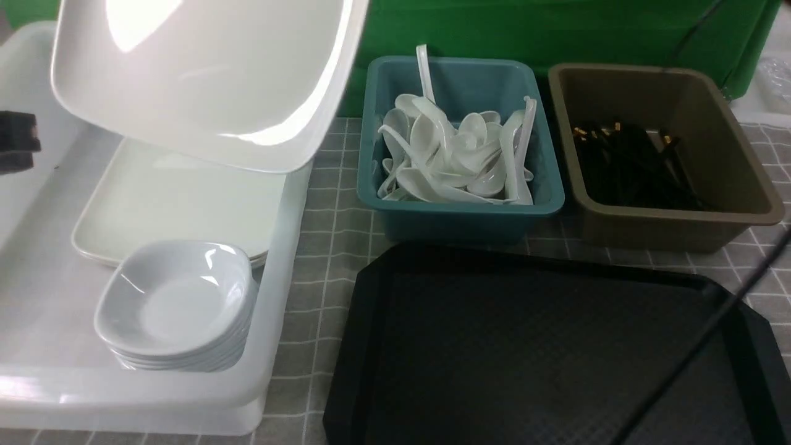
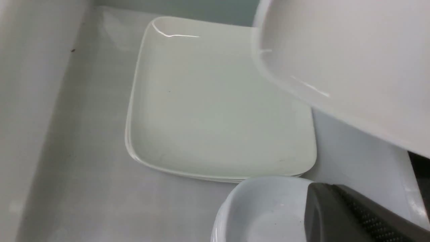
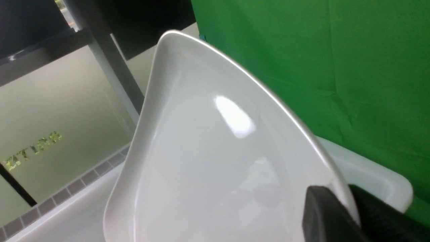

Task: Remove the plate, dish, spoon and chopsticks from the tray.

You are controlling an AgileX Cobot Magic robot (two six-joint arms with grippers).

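Plate [image 1: 210, 74], one, large, white and square: you see it held tilted in the air above the white bin [image 1: 272, 346] at the robot's left, well apart from the tray [image 1: 364, 321]. Your right end effector [image 3: 347, 211] grips its rim, with one dark finger [image 3: 319, 215] on the inner face and the other behind the rim, as the right wrist view shows. The front view does not show this end effector. Your left end effector [image 2: 339, 215] is closed, holds nothing, and hangs over the white bin.

Bins, three, stand on the table [image 1: 334, 204], which has a grey checked cloth.

(a) White bin: one stack of large plates [image 1: 179, 198] lies flat on its floor below the held plate. One stack of small rounded-square dishes [image 1: 173, 303] sits just in front of it, nearer the robot. Several rims show in each stack, but you cannot count them for certain.

(b) Teal bin [image 1: 463, 207], middle: a tangled heap of white spoons [image 1: 451, 154], too many to count, with one handle standing up against the far wall.

(c) Brown bin [image 1: 729, 142], right: a bundle of black chopsticks [image 1: 636, 164] with gold bands, number unclear.

Tray, one, black: it lies on the table in front of the teal and brown bins, beside the white bin.
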